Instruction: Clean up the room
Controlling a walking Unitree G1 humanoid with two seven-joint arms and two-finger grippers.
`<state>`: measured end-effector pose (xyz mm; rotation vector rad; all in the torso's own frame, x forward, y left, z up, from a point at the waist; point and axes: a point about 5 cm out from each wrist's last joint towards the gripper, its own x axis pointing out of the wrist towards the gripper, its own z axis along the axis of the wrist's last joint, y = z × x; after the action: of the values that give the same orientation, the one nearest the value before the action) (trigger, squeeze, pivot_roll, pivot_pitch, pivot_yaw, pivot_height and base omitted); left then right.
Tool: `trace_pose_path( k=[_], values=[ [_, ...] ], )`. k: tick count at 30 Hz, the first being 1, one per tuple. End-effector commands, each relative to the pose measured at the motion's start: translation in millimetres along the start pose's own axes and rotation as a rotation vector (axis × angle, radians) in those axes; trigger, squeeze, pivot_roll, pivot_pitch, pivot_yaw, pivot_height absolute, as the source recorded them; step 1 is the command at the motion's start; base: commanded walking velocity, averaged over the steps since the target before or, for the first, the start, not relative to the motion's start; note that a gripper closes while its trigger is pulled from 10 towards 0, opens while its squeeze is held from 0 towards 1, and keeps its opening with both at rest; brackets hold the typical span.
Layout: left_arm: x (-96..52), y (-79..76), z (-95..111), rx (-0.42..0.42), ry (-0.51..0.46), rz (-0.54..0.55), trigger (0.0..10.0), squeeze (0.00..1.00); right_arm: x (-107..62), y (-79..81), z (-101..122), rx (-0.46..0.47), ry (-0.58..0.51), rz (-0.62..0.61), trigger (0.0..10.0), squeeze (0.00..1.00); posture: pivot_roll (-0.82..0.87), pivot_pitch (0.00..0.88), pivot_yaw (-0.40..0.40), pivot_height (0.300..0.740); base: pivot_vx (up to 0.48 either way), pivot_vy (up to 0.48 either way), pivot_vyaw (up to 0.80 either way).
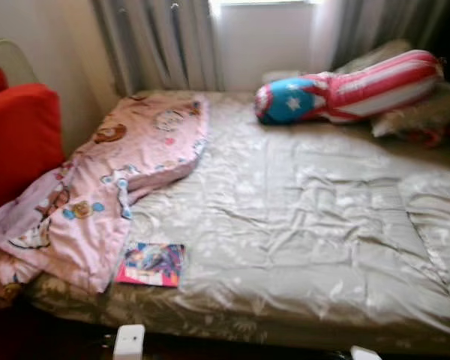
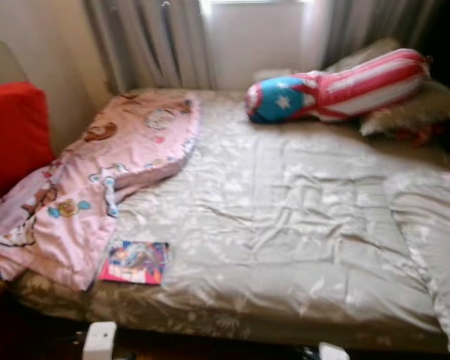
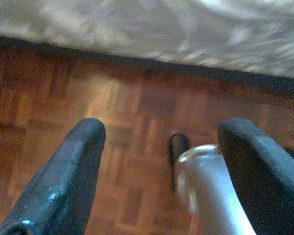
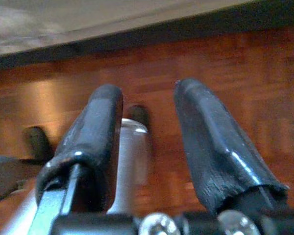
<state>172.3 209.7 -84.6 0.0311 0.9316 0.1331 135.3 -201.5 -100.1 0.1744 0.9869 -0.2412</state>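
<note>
A bed with a grey-beige patterned duvet (image 1: 300, 225) lies before me. A crumpled pink cartoon blanket (image 1: 112, 180) is heaped along its left side and hangs over the front corner. A colourful magazine (image 1: 151, 264) lies flat near the bed's front left edge, beside the blanket. A red, white and blue star bolster (image 1: 345, 90) rests at the back right. My left gripper (image 3: 164, 126) hangs open over the parquet floor (image 3: 49, 107) by the bed's edge, holding nothing. My right gripper (image 4: 148, 88) is also open and empty above the floor.
A red cushion (image 1: 19, 142) stands at the left against the wall. Grey pillows (image 1: 420, 112) lie behind the bolster, and another pillow (image 2: 435, 232) sits at the bed's right edge. Curtains (image 1: 157, 45) hang behind the bed. Two small white parts of my arms show below the front edge.
</note>
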Motion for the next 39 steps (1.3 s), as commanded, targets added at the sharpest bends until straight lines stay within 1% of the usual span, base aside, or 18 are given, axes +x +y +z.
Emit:
trace_pose_path(
  k=[1, 9, 17, 22, 26, 29, 36, 39],
  values=[
    [-0.1, -0.8, -2, 0.012, 0.011, -0.001, 10.0, 0.00, -1.2, -5.0, -3, 0.003, 0.007, -0.004, 10.0, 0.00, -0.08, 0.000, 0.037, 0.740, 0.000, 0.450, 0.00],
    [-0.7, 2.7, -4, 0.014, 0.015, 0.004, 10.0, 0.00, -1.7, -7.2, -4, -0.004, 0.010, -0.002, 10.0, 0.00, -0.09, 0.000, 0.037, 0.740, 0.000, 0.449, 0.00],
    [-0.7, 2.7, -3, 0.020, 0.013, 0.005, 10.0, 0.00, -1.5, 2.4, -8, -0.010, 0.023, 0.008, 10.0, 0.00, -0.09, 0.000, 0.039, 0.740, 0.000, 0.449, 0.00],
    [-0.6, 2.1, -3, 0.021, 0.013, 0.005, 10.0, 0.00, -1.8, 2.9, -9, -0.011, 0.024, 0.009, 10.0, 0.00, -0.09, 0.000, 0.041, 0.740, 0.000, 0.448, 0.00],
    [-0.6, 1.5, -3, 0.021, 0.014, 0.004, 10.0, 0.00, -2.4, -0.8, -10, -0.011, 0.026, 0.005, 10.0, 0.00, -0.09, 0.000, 0.041, 0.740, 0.000, 0.446, 0.00],
    [-0.6, 1.0, -3, 0.018, 0.016, 0.004, 10.0, 0.00, -3.4, -7.9, -11, -0.012, 0.027, 0.000, 10.0, 0.00, -0.09, 0.000, 0.037, 0.740, 0.000, 0.444, 0.00],
    [-1.4, 4.4, -6, 0.014, 0.021, 0.011, 10.0, 0.00, -3.7, -11.8, -10, -0.012, 0.028, -0.004, 10.0, 0.00, -0.08, 0.000, 0.033, 0.740, 0.000, 0.442, 0.00],
    [-1.4, 4.9, -6, 0.014, 0.021, 0.012, 10.0, 0.00, -3.6, -11.1, -10, -0.014, 0.029, -0.002, 10.0, 0.00, -0.08, 0.000, 0.033, 0.740, 0.000, 0.439, 0.00]
  ],
)
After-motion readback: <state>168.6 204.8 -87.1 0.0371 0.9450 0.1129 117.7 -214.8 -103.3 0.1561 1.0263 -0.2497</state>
